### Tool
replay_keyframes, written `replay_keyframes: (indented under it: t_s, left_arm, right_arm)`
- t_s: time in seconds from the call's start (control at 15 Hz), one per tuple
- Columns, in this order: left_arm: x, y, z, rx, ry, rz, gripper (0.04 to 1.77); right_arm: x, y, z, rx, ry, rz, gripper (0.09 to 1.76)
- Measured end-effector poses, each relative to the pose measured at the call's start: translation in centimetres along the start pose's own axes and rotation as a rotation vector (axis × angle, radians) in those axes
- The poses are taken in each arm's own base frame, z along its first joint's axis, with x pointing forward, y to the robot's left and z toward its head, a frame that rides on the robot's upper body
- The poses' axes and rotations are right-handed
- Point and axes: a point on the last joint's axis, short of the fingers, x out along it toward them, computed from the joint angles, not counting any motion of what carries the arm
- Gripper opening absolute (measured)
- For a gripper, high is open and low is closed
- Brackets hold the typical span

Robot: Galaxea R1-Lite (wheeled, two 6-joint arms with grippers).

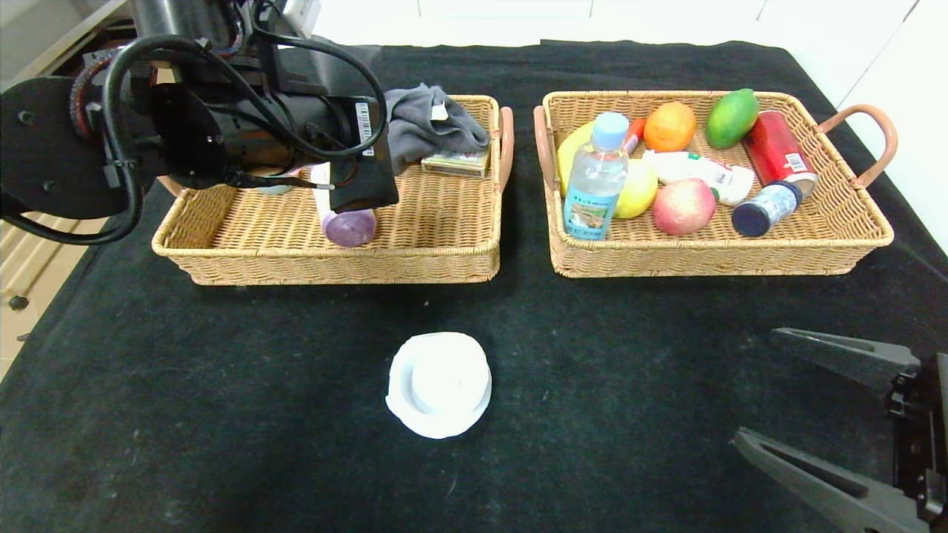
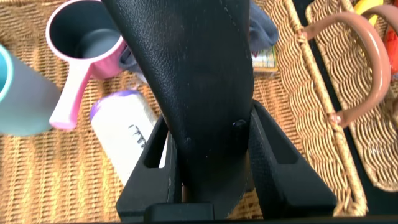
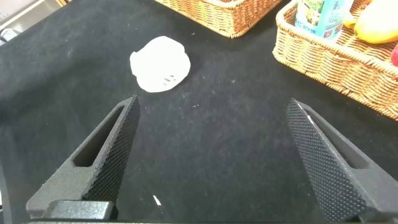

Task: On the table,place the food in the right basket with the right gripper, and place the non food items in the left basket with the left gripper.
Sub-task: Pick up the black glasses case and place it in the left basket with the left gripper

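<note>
My left gripper [image 2: 208, 127] hangs over the left wicker basket [image 1: 326, 268], shut on a black leathery object [image 2: 186, 62] that also shows below the arm in the head view [image 1: 366, 181]. In that basket lie a white bottle with a purple cap [image 1: 344, 222], a grey cloth [image 1: 429, 122], a card box [image 1: 455, 163] and a pink cup [image 2: 84, 37]. The right basket [image 1: 711, 260] holds fruit, a water bottle [image 1: 596, 178], a red can [image 1: 778, 152] and a small jar. My right gripper [image 1: 755, 386] is open and empty at the table's front right.
A white round lid-like object [image 1: 438, 383] lies alone on the black cloth in front of the baskets; it also shows in the right wrist view [image 3: 160, 63]. A grey-teal cup [image 2: 18, 93] stands in the left basket. The baskets' pink handles [image 1: 506, 141] almost meet between them.
</note>
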Motion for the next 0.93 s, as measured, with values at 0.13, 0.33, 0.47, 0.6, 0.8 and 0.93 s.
replay_keyframes:
  t_s: [0.13,0.33,0.47,0.6,0.8,0.93]
  left_arm:
    - [0.8,-0.4,0.2,-0.005,-0.016,0.016,0.7]
    - [1.7,-0.9,-0.1,-0.004,-0.032,0.014,0.69]
    - [2.1,-1.1,-0.4,-0.002,-0.024,0.014,0.79]
    - [2.3,-1.2,-0.7,-0.001,-0.018,0.013,0.99]
    - [2.4,-1.2,-0.9,0.0,-0.01,0.015,1.22]
    - [2.4,-1.2,-1.0,0.001,-0.005,0.025,1.33]
  right_arm:
    - [0.0,0.0,0.0,0.001,0.003,0.001,1.71]
    - [0.0,0.0,0.0,0.001,0.002,0.002,1.71]
    - [0.0,0.0,0.0,0.0,0.002,0.0,1.71]
    - [0.0,0.0,0.0,0.0,0.001,0.0,1.71]
    - [0.0,0.0,0.0,0.0,0.001,-0.001,1.71]
    - [0.0,0.0,0.0,0.001,0.001,0.0,1.71]
